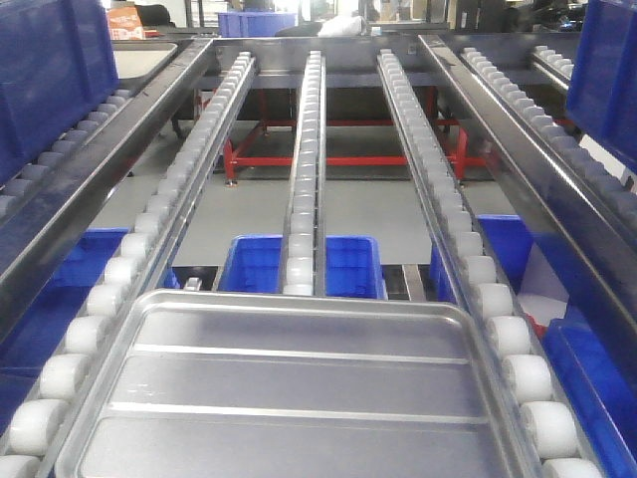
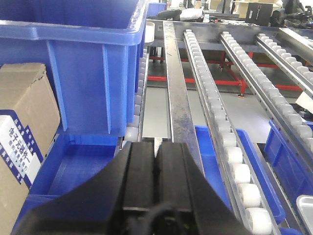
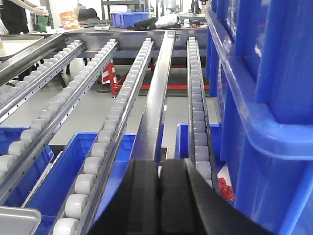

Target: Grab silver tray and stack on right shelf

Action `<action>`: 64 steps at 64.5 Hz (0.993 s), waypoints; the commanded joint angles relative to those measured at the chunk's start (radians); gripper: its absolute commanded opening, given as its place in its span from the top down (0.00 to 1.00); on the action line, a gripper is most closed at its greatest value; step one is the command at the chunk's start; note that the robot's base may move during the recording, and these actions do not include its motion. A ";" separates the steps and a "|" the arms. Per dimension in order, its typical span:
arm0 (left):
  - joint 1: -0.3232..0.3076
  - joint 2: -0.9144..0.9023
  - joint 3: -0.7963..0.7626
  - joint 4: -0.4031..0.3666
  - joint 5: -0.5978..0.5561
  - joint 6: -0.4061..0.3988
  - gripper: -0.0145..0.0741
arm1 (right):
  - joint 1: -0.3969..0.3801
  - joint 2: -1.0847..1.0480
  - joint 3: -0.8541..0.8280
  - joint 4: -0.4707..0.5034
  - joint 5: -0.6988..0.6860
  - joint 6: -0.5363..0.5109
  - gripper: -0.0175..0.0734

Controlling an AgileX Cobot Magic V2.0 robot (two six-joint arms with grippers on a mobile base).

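The silver tray (image 1: 289, 398), shiny with two long ridges, lies flat at the near end of the middle roller rack, resting across its white rollers. One of its corners shows low in the left wrist view (image 2: 305, 213) and another in the right wrist view (image 3: 19, 218). The right shelf (image 1: 503, 80) runs along the right side as a lane of small rollers beside a steel rail, seen also in the right wrist view (image 3: 195, 98). My left gripper (image 2: 156, 144) is shut and empty above the left steel rail. My right gripper (image 3: 159, 164) is shut and empty above the right steel rail. Neither gripper touches the tray.
Large blue crates (image 2: 88, 63) (image 3: 264, 98) stand close beside each gripper on the outer lanes. A duller grey tray (image 1: 144, 60) sits far left. Blue bins (image 1: 338, 264) lie under the rollers, a red frame (image 1: 338, 159) beyond, and a cardboard box (image 2: 19, 127) at left.
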 commanded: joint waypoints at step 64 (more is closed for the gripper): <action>0.001 0.309 -0.405 -0.039 0.502 0.000 0.95 | 0.160 0.337 -0.283 0.002 0.252 0.022 0.75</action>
